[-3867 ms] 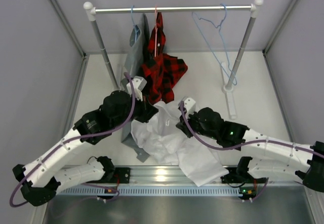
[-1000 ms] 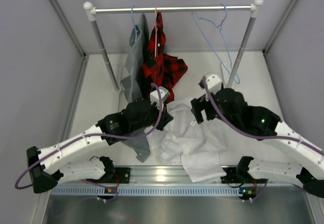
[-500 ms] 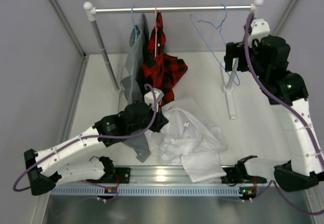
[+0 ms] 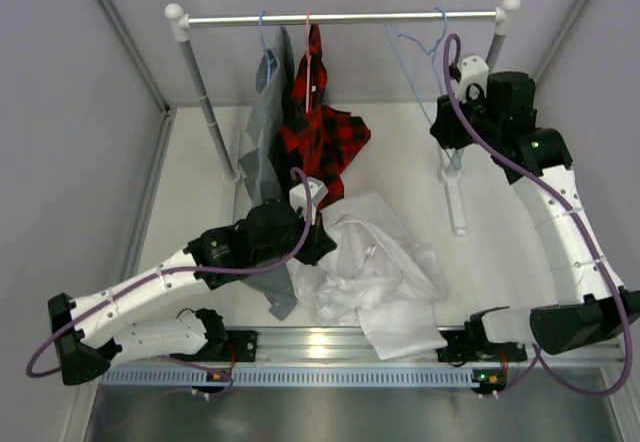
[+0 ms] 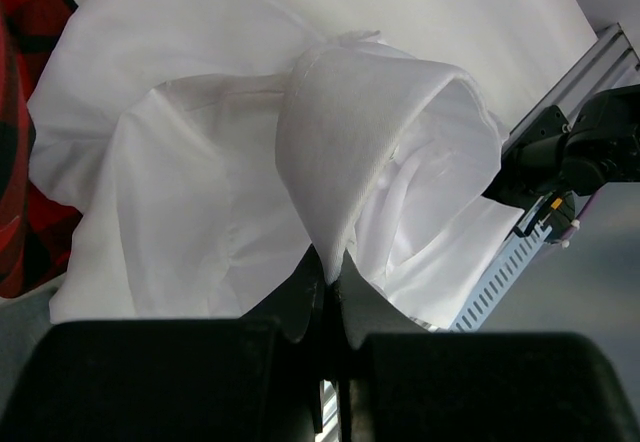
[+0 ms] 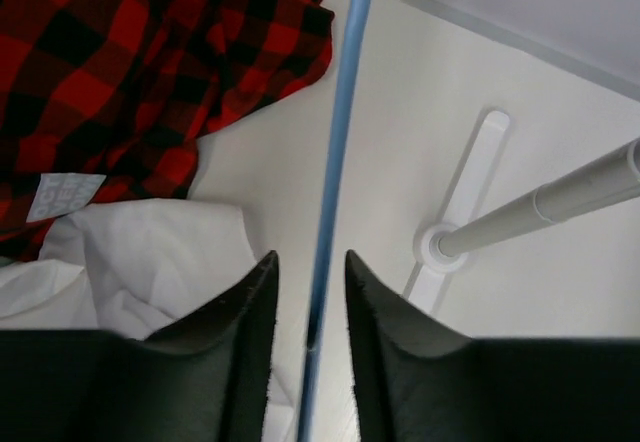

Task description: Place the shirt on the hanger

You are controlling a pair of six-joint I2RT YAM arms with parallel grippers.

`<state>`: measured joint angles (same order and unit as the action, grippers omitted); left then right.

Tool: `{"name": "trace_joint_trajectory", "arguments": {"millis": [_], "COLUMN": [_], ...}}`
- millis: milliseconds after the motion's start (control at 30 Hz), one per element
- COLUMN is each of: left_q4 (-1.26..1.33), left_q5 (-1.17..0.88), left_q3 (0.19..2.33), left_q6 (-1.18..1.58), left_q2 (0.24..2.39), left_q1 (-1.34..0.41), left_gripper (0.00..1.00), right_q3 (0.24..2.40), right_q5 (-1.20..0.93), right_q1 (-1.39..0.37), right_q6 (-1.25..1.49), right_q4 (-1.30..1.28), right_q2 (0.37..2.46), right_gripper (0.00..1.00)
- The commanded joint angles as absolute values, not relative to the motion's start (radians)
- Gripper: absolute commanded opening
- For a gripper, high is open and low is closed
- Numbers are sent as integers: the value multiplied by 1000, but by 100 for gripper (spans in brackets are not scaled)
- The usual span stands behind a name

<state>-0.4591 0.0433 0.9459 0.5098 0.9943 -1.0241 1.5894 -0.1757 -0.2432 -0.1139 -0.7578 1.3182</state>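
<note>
Shirt (image 4: 375, 267) lies in a crumpled white heap on the table (image 4: 200, 162), in front of the rail (image 4: 340, 19). It is well apart from the hanger (image 4: 404, 62), which hangs by its hook near the rail's right end. From above, my left gripper (image 4: 320, 247) sits at the heap's left edge, and my right gripper (image 4: 438, 132) is up at the hanger's sloping wire.

On my left wrist view, my left fingers are pressed together on a thick folded edge, I judge the collar, and the cloth tents up from the pinch. It looks thin, light and limp, so it will sag and slide. That doubled fabric seems the firmest hold.

On my right wrist view, my right fingers (image 6: 258, 302) stand spread on either side of the blue wire, gaps showing, not clamped. Such thin wire will likely swing and twist, so I would close gently.
</note>
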Motion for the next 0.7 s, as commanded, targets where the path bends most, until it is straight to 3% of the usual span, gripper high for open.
{"name": "trace_joint_trajectory", "arguments": {"millis": [0,200,667], "left_q4": [-457,-462,-460], "left_q5": [21,18,38], "left_q3": [956,963,959], "left_q6": [500,499,506], "left_q2": [1008,1017,1012], "left_q1": [-1025,-1026,-1026], "left_gripper": [0,0,0], "right_q3": [1578,1554,1615], "right_q5": [-213,-219,-173], "right_q1": [-229,-230,-236], "right_q6": [-117,-80,97], "right_q4": [-661,-617,-561], "right_q2": [1301,1286,1243], "right_gripper": [25,2,0]}}
